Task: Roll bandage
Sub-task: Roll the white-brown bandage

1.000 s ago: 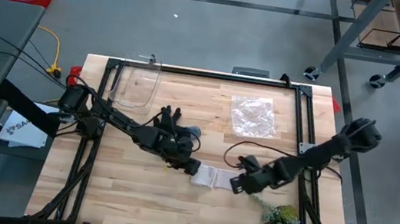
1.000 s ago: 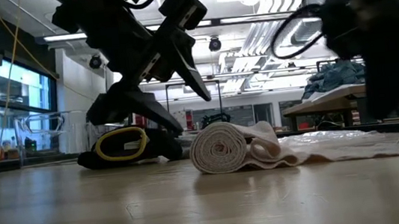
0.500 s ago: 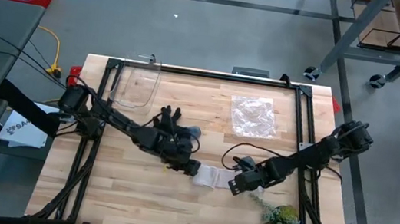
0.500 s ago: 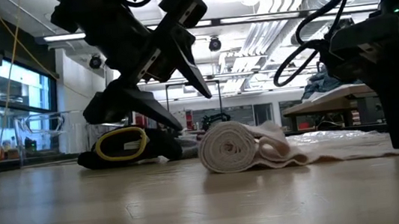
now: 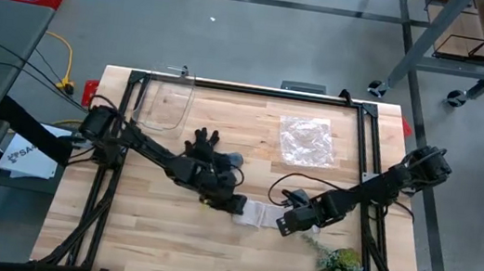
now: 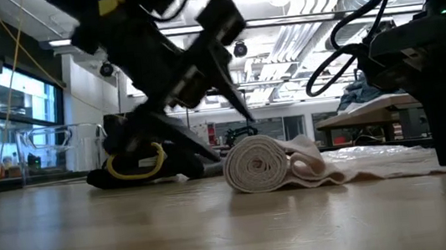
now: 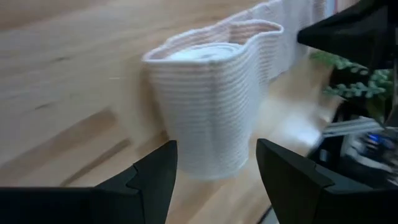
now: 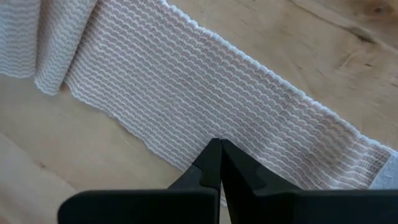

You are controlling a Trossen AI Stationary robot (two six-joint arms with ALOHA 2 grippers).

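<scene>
The white gauze bandage lies near the table's middle front. Its rolled-up end (image 5: 246, 213) (image 6: 254, 165) rests on its side, and the flat strip (image 6: 380, 173) (image 8: 186, 87) runs along the wood toward the right. My left gripper (image 5: 235, 204) (image 7: 217, 152) is open and slants down at the roll. One finger stands on either side of the roll's end (image 7: 208, 118), and I see no touch. My right gripper (image 5: 284, 225) (image 8: 221, 144) is shut, tips down on the flat strip. My right gripper presses its shut fingertips (image 8: 214, 155) down on the flat strip (image 8: 239, 134), close to the strip's long edge and some way from the roll. The fingers come steeply from above. Under them the strip lies flat on the wood in a single layer.
A black-and-grey glove with yellow trim (image 5: 208, 145) (image 6: 136, 162) lies just behind my left gripper. A crinkly clear bag (image 5: 305, 139) sits at the far right, a clear container (image 5: 164, 102) at the far left, and a green sprig (image 5: 342, 264) near the front right.
My right gripper has come down onto the flat strip and then kept still. My left gripper has sunk toward the roll and rolled a little about its own axis. The roll has shifted slightly toward the table's right.
</scene>
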